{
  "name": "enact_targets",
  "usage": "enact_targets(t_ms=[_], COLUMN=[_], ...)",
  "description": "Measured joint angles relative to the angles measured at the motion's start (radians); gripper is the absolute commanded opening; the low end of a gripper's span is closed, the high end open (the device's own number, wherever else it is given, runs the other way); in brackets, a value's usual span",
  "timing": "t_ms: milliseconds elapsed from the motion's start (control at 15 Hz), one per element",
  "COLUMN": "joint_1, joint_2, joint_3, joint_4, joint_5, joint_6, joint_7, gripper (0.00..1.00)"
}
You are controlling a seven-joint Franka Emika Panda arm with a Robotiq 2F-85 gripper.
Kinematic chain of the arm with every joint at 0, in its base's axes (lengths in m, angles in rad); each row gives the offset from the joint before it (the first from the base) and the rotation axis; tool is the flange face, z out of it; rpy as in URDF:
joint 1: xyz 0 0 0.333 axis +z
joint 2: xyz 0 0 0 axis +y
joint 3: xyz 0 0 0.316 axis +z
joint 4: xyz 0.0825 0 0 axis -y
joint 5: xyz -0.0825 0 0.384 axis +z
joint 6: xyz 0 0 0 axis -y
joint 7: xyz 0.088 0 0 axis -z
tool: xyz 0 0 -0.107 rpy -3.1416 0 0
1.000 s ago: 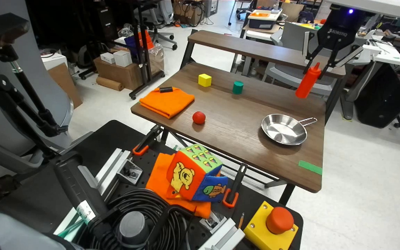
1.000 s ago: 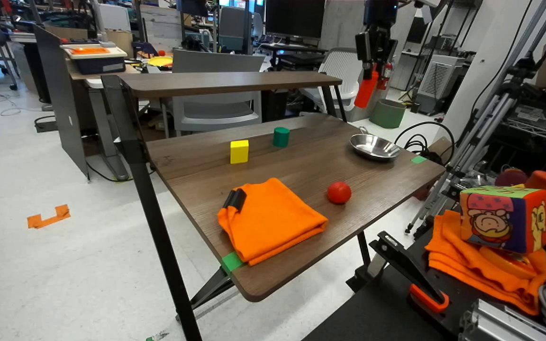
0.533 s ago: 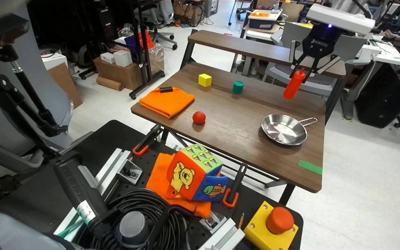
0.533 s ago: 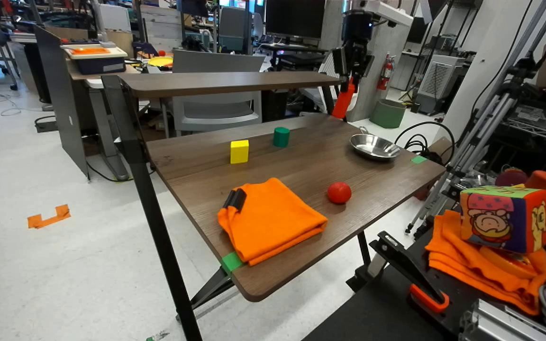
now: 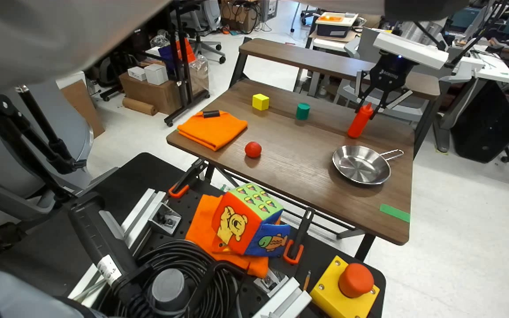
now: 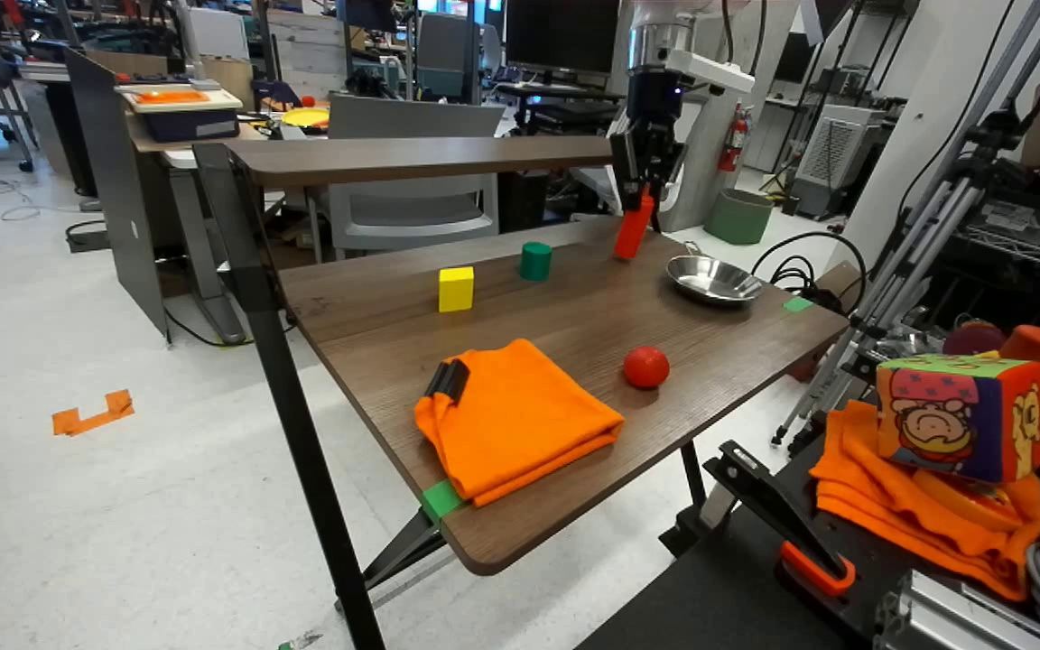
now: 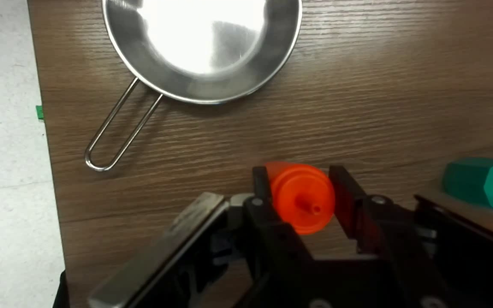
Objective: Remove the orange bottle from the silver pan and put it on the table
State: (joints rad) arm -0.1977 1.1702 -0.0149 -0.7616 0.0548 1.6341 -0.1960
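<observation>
Wrist view shows the gripper (image 7: 299,185), its jaws pinching the bottle (image 7: 303,203); the pan (image 7: 214,85) lies lower than the jaws, aside.

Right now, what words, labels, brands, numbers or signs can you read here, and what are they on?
"ROBOTIQ": on the black gripper, in an exterior view.
Too blurred to read: the white sticker on the black tube.
Too small to tell: the pale label on the dark bin.

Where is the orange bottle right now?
The orange bottle is held tilted in the gripper. In an exterior view it appears right of centre, just above the silver pan in the picture and right of the green cylinder.
</observation>
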Motion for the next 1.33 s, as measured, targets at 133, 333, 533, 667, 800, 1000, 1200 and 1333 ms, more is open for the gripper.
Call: enact_targets(t_ms=[133,333,533,667,800,1000,1200,1333], joint_1=[0.000,0.000,0.000,0.000,0.000,-0.005,-0.022,-0.032], joint_2=[0.027,0.052,0.051,0.038,0.012,-0.044,-0.090,-0.097], joint_3=[0.001,0.001,0.001,0.001,0.000,-0.009,-0.025,-0.027], joint_4=[0.037,0.086,0.116,0.127,0.125,0.090,0.001,-0.034], joint_5=[0.000,0.000,0.000,0.000,-0.002,-0.008,-0.016,-0.017], joint_6=[-0.029,-0.072,-0.090,-0.091,-0.092,-0.095,-0.130,-0.131], joint_7=[0.002,0.005,0.005,0.001,-0.005,-0.018,-0.055,-0.068], gripper=[0.66,0.86,1.00,1.00,1.00,1.00,1.00,1.00])
